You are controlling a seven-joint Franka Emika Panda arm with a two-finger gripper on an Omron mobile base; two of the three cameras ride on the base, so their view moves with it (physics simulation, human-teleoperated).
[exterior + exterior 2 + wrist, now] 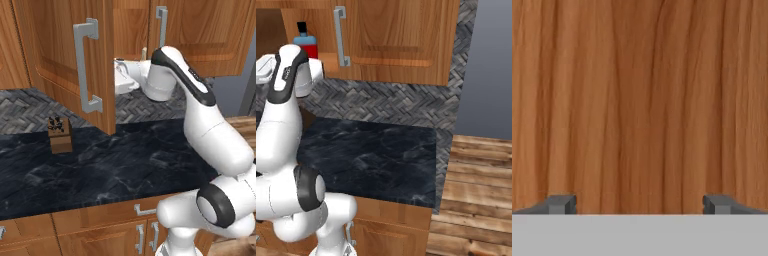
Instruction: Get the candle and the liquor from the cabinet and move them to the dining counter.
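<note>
Facing cabinet; gripper wide.

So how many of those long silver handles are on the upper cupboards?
2. One handle is on the open cabinet door at the left; another handle is on the closed door behind the arm. More may be out of frame.

Red liquor, grey-veined black counter, brown cabinet.

left base view sits behind-left of the arm, looking fwd and down – open cabinet door close up. right base view, from behind-right, shares the same arm, cabinet, black counter. hand view – pressed near wood grain, facing it straight.
</note>
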